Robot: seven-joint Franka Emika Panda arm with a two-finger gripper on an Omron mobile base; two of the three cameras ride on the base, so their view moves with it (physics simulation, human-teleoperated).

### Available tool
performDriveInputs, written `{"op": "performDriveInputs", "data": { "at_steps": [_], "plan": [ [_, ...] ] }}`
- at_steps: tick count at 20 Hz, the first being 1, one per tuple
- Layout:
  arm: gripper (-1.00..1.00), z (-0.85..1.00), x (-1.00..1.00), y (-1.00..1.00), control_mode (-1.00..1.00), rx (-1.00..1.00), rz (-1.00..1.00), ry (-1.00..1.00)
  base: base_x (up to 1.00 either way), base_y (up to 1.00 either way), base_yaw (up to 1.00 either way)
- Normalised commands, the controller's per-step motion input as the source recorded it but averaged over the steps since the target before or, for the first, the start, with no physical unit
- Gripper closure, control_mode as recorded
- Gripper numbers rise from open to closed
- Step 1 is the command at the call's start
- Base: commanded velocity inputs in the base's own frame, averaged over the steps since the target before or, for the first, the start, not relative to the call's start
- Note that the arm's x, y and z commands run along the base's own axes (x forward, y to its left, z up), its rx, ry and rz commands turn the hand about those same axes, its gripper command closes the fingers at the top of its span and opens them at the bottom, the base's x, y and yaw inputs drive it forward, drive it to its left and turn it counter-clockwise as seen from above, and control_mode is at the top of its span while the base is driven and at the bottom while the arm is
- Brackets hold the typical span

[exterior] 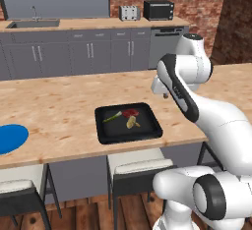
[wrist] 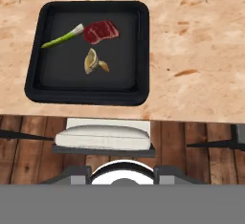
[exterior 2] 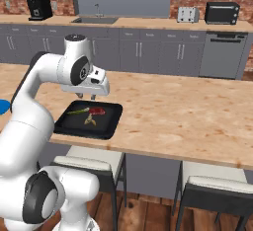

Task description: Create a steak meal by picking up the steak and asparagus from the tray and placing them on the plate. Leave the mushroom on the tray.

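Steak sits on the tray beside the asparagus, near the mushroom; far left, the plate is bare, so nothing is done. Gripper hovers above (jaw state unclear), holding nothing.

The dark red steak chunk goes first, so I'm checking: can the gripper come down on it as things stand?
Probably yes. The dark red steak chunk lies uncovered on the black rectangular tray, beside the green asparagus stalk; the tan mushroom sits apart.
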Motion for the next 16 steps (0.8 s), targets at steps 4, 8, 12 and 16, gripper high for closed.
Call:
{"op": "performDriveInputs", "data": {
  "at_steps": [4,8,12,16],
  "plan": [
    [-1.00,0.00,-0.18,0.00,-1.00,0.00,0.00,0.00,0.00,0.00,0.00],
    [-1.00,-0.03,-0.32,0.00,-1.00,0.00,0.00,0.00,0.00,0.00,0.00],
    [-1.00,-0.05,-0.31,0.00,-1.00,0.00,0.01,0.00,0.00,0.00,0.00],
    [-1.00,-0.12,-0.12,0.18,-1.00,-0.01,0.01,0.00,0.00,0.00,0.00]
  ]
}}
